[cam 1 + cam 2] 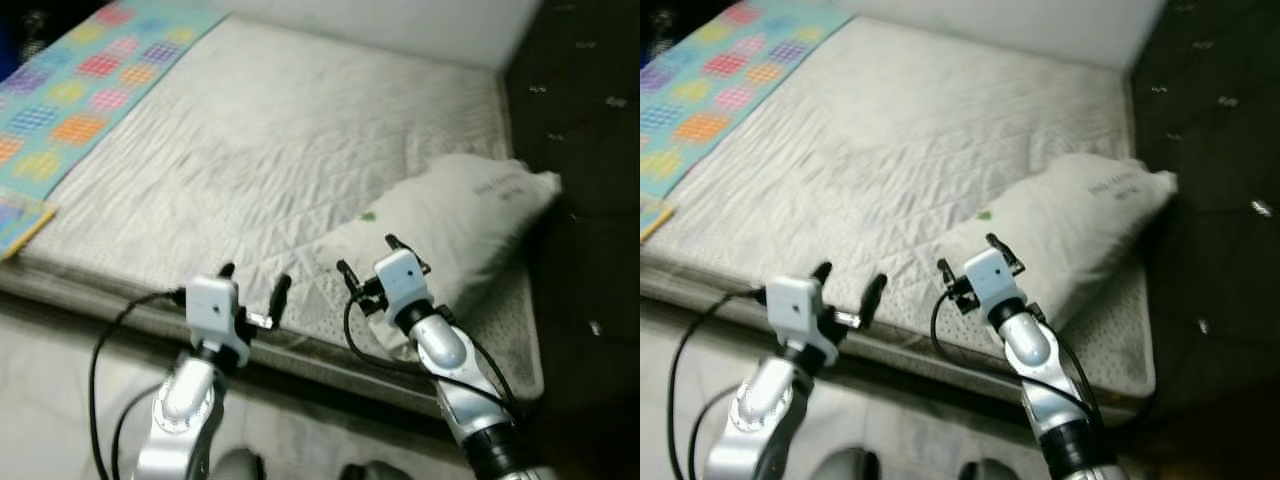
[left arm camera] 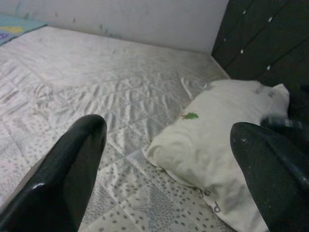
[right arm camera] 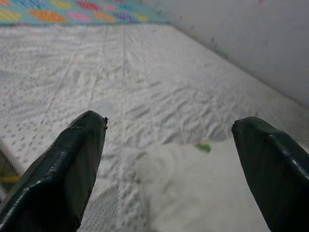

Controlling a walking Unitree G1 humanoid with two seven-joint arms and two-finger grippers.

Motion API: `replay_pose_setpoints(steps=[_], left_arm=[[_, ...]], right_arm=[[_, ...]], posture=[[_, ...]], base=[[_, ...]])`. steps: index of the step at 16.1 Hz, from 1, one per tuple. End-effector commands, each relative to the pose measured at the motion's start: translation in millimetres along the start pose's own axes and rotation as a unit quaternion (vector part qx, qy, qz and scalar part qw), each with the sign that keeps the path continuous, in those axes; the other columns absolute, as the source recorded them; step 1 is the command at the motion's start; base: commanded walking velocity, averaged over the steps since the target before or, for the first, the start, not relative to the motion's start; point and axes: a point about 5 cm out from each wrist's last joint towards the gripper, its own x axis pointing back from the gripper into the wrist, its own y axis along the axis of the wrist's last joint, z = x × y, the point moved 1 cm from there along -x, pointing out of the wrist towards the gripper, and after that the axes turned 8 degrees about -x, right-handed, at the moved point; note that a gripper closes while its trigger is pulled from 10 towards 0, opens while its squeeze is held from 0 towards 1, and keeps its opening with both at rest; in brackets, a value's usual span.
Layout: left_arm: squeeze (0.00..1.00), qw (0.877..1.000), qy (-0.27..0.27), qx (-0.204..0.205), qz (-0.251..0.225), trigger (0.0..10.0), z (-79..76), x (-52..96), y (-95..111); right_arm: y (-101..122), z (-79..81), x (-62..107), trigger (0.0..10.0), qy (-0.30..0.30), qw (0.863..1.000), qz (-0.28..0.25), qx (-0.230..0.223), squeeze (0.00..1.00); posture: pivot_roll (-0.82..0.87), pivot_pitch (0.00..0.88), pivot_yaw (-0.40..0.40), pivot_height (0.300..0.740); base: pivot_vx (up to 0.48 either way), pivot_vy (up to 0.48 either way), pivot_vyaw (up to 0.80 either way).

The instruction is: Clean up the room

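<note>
The pillow (image 1: pixel 450 235) lies askew on the bed (image 1: pixel 260 150), at the near corner beside the dark headboard (image 1: pixel 580 110). The right end effector (image 1: pixel 382 262) hovers open over the pillow's near end, gripping nothing. The left end effector (image 1: pixel 253 282) is open, near the bed edge, apart from the pillow. Judged progress: the pillow is not yet grasped; straightening remains.

White quilted mattress (image 1: pixel 260 150), white pillow (image 1: pixel 450 225) with green mark, turquoise blanket (image 1: pixel 90 80) of multicoloured checks.
</note>
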Motion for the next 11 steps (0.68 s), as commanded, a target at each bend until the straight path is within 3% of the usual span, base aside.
replay_pose_setpoints(steps=[1, 9, 11], left_arm=[[0.00, 1.000, -0.003, 0.002, -0.002, 10.0, 0.7, 2.4, -0.2], [0.00, 1.000, -0.012, 0.009, -0.011, 10.0, -0.7, 1.7, 2.1], [0.00, 1.000, -0.013, 0.009, -0.011, 10.0, -0.8, 1.6, 1.8]], right_arm=[[2.3, 1.8, -1.0, 10.0, 0.004, 1.000, -0.005, -0.001, 0.00], [2.4, 1.5, -2.1, 10.0, 0.004, 1.000, -0.004, -0.001, 0.00], [2.3, 1.3, -2.2, 10.0, 0.003, 1.000, -0.004, -0.002, 0.00]], posture=[[0.12, 0.193, -0.068, 0.740], [0.12, 0.191, -0.068, 0.740], [0.12, 0.190, -0.068, 0.740]], base=[[0.000, 0.000, 0.00], [0.390, 0.000, 0.00], [0.416, 0.000, -0.56]])
